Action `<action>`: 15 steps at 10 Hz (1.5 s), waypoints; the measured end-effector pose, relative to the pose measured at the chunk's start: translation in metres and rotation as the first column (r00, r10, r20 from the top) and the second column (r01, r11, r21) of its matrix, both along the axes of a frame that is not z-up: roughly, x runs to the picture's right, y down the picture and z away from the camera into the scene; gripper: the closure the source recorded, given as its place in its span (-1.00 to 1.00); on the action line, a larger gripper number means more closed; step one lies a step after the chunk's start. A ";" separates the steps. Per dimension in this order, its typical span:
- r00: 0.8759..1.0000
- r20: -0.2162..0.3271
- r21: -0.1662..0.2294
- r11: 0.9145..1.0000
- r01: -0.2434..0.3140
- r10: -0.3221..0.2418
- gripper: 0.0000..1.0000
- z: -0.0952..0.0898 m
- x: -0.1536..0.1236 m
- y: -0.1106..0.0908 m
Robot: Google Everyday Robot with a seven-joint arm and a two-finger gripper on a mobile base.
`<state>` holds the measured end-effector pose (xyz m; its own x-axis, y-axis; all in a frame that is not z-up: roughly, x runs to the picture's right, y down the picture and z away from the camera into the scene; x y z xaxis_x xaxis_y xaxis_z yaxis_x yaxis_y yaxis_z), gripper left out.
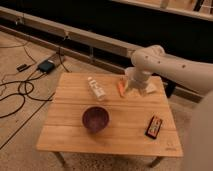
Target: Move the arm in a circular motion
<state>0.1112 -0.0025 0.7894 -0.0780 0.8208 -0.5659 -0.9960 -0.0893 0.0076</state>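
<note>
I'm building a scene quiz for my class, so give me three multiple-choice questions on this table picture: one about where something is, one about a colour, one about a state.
1. Where is the gripper?
A. Over the table's far right part
B. Over the bowl
C. Down on the floor cables

2. What colour is the bowl?
A. Bright yellow
B. Dark purple
C. White

3. How does the white bottle rest?
A. Standing upright
B. Lying on its side
C. Hanging from the arm

Answers:
1. A: at the end of the arm, the gripper is above the far right part of the wooden table, beside a small orange item.
2. B: the bowl near the table's middle is dark purple.
3. B: the bottle lies flat on the tabletop, apart from the bowl.
</note>
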 end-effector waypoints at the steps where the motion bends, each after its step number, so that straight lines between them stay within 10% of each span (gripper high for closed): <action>1: 0.999 0.017 -0.002 0.999 0.032 -0.032 -0.30 0.008 -0.024 -0.010; 6: 0.942 0.224 -0.013 0.966 0.259 -0.250 -0.30 0.035 -0.184 0.002; 9: 0.912 0.306 -0.018 0.956 0.293 -0.274 -0.30 0.019 -0.205 0.043; 15: 0.936 0.297 -0.036 0.977 0.211 -0.191 -0.30 0.012 -0.178 0.067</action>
<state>-0.0671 0.0641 0.8018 0.2605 0.7624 -0.5924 -0.9529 0.1041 -0.2850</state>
